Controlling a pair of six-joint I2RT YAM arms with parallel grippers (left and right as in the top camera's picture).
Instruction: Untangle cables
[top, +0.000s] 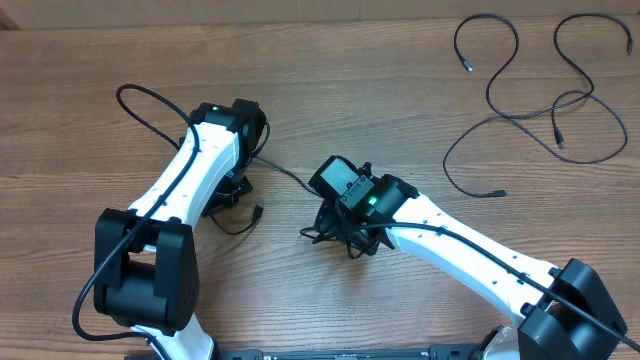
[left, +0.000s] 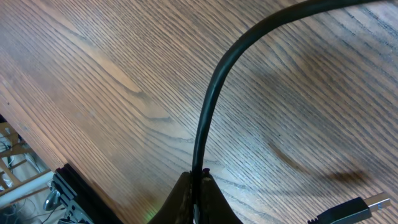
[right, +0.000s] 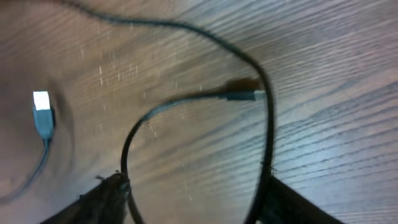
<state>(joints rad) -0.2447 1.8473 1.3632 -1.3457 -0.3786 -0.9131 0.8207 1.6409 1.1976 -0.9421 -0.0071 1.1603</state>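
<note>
Overhead: a black cable (top: 283, 171) runs between the arms; loose cables (top: 520, 112) lie far right. Left wrist: left gripper (left: 196, 186) clamps that cable. Right wrist: right gripper (right: 202, 199) gapes astride a loop (right: 266, 124); closing may trap both strands, tightening the tangle.

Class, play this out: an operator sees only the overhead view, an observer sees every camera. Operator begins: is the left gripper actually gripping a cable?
Observer: Yes, the left wrist view shows the left gripper shut on a black cable running out from its fingertips.
Operator: Any plug nearby?
Observer: A silver-tipped USB plug hangs above the table at that view's lower right, clear of the gripper.
Operator: And the right gripper?
Observer: The right gripper is open in its wrist view; cable strands run between its fingers, a small plug just beyond.
</note>
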